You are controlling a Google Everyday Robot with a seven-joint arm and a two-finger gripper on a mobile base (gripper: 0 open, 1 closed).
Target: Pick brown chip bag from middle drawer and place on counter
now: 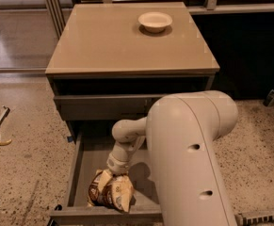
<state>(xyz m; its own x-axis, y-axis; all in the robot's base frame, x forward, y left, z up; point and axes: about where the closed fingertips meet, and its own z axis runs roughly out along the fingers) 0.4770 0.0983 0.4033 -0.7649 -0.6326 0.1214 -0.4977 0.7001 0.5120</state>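
Note:
The brown chip bag [110, 194], dark brown with cream panels, lies crumpled on the floor of the open middle drawer [90, 155], near its front wall. My gripper [113, 174] reaches down into the drawer and sits right on the bag's top edge, touching it. The bulky white arm [188, 159] fills the right of the view and hides the drawer's right half. The tan counter [113, 41] is the glossy top of the cabinet above.
A round cream bowl [155, 21] stands at the counter's back right. A shut grey drawer front [103, 106] sits above the open drawer. Speckled floor lies to the left, with a small yellow object [2, 141] and a dark wall at right.

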